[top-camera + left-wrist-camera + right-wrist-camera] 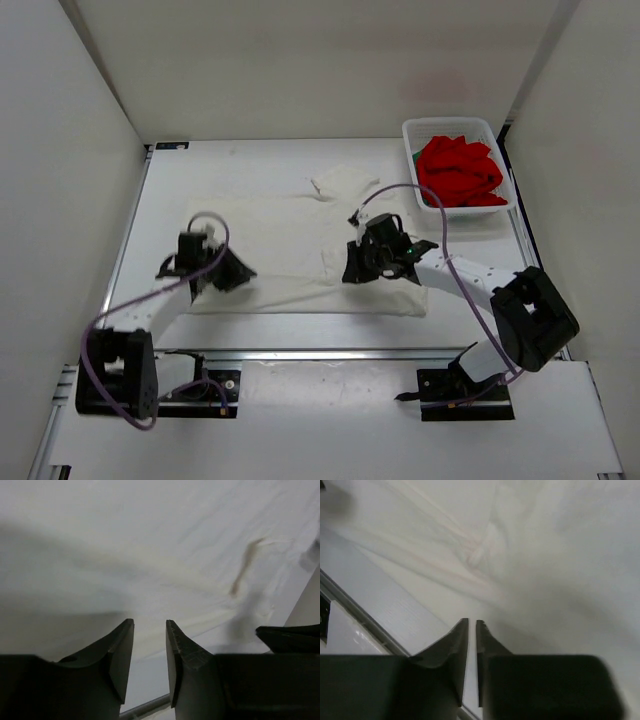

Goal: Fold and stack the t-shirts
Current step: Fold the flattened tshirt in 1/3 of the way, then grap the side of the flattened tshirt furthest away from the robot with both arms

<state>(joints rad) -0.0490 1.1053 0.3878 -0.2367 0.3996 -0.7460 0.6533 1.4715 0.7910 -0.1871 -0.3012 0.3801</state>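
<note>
The white t-shirt (290,240) lies spread flat on the table (250,155), and both grippers sit low over it. The left gripper (215,265) is at the shirt's left end, near its front hem, so nearly all the cloth stretches away to that gripper's right. The right gripper (375,255) is over the right half, with cloth on every side of it and a sleeve lying beyond it.

The overhead view hides both sets of jaws behind the wrist bodies; the wrist cameras show them. In the left wrist view the left gripper (150,630) has its fingers (122,650) clearly apart with nothing between them. The white t-shirt (150,555) fills the space ahead, softly creased, and a metal rail (145,707) shows below the gap. In the right wrist view the right gripper (472,625) has its fingers (455,645) almost together, with only a thin slit between them; it cannot be told whether cloth is pinched there. The white t-shirt (545,555) lies bunched in ridges just ahead of the tips, and a bare strip of table (380,600) runs to their left.

Only the overhead view shows the white mesh basket (450,123), beyond the right gripper and to its right, well apart from it. The red t-shirt (458,170) is heaped inside, and a sliver of green cloth (414,155) peeks out at the basket's edge.
</note>
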